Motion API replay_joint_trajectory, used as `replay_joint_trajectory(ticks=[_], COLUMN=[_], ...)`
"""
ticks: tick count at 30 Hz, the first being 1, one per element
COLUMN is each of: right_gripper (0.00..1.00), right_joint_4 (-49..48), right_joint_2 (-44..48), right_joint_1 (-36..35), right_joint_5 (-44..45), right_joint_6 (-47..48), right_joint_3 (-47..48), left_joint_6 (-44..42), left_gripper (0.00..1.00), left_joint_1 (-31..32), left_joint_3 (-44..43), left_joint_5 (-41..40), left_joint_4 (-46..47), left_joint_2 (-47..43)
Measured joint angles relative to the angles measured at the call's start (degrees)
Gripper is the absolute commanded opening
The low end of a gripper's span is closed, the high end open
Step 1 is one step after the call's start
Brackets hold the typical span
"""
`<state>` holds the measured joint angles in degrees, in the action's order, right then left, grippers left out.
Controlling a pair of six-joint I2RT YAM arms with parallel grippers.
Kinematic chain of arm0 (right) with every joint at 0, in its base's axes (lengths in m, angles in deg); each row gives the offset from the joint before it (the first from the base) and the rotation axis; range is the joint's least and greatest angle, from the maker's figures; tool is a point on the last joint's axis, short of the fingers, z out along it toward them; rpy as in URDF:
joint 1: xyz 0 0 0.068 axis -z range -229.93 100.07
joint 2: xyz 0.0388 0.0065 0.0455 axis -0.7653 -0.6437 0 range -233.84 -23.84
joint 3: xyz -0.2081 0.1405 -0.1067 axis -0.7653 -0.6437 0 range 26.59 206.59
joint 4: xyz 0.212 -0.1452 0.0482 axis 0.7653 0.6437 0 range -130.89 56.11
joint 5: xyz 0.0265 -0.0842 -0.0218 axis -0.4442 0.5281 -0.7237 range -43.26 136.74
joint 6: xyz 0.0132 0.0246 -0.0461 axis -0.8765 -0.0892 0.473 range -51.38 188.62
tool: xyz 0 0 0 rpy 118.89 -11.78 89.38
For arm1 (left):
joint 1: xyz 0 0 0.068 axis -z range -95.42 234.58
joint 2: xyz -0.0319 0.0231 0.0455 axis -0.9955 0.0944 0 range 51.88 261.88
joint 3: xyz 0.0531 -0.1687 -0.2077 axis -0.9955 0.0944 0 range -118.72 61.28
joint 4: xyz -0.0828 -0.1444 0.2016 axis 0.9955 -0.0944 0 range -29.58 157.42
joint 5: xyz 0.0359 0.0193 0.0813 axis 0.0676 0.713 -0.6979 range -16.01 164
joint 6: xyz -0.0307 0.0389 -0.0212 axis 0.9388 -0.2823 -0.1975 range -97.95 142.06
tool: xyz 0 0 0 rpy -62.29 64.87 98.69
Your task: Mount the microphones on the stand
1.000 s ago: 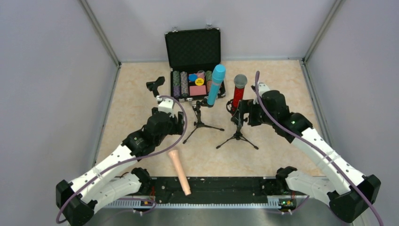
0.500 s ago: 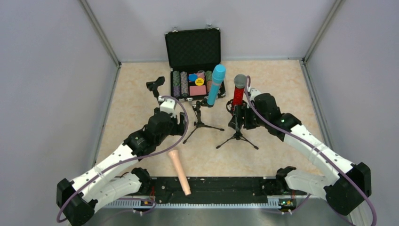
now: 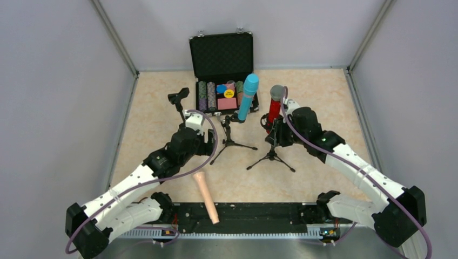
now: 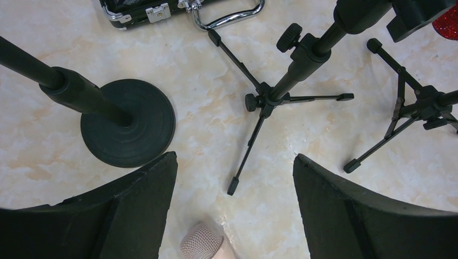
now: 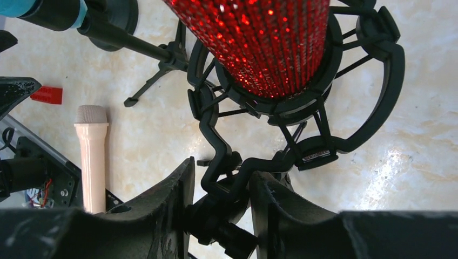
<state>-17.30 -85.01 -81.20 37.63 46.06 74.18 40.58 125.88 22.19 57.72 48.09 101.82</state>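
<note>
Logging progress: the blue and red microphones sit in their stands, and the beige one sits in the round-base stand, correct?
Not quite. The blue microphone and red microphone are as you say, but the beige microphone lies on the table, and the round-base stand holds nothing. The top external view shows it.

No legible writing in either wrist view.
In the right wrist view, a small silver label on the lower ring of the black shock mount carries fine print too small to make out. In the top view, a yellow disc inside the open case bears a dark mark, likewise too small to read.
</note>
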Motion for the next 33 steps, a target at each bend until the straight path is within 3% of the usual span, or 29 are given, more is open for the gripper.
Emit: replay_joint_trajectory(ticks=[19, 33], right_gripper=[0.29, 0.01], right_joint_4=[-0.39, -7.30], right_joint_2=[3.50, 10.88], right_joint_1=[0.00, 0.00], right_joint_5=[6.67, 13.09], right_joint_6=[3.48, 3.39], right_joint_3=[0.07, 0.33], left_joint_6=[0.81, 0.85], left_gripper=[0.83, 0.83], left_joint_1=[0.00, 0.00], left_joint_3=[0.00, 0.04], left_joint_5=[1.64, 1.95], left_joint_4=[1.27, 1.38], left_joint_2=[1.03, 1.25])
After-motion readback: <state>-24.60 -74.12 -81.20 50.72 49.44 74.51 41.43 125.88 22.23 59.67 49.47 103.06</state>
